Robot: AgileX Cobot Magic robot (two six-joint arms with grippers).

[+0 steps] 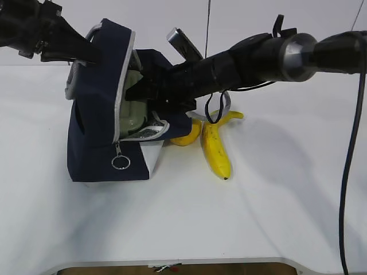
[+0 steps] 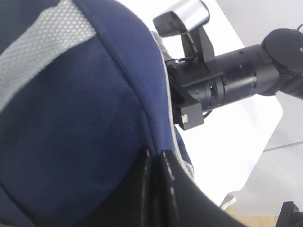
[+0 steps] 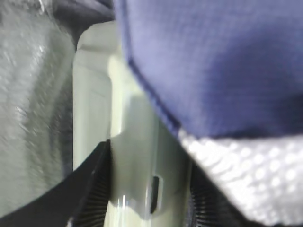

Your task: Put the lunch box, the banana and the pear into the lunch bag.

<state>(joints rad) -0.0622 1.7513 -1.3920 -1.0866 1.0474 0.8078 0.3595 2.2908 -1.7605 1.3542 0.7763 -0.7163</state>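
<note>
Hiding inside the lunch bag (image 1: 94,149), right tool (image 3: 149,189) clamped on lunch box (image 3: 137,156); left tool's state unclear.

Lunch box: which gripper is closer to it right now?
Right. The right gripper is inside the lunch bag, clamped on the lunch box. The left gripper grips the bag's top flap, outside.

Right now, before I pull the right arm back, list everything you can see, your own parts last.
lunch bag: 1, navy with grey trim, left of centre on the table, flap held up.
lunch box: 1, sage-green lid, inside the bag opening.
banana: 1, yellow, right of the bag.
pear: 1, yellow-orange, between bag and banana, partly hidden.
table: 1, white.
left pincer: shut on the bag's flap.
right pincer: inside the bag, shut on the lunch box.
</note>
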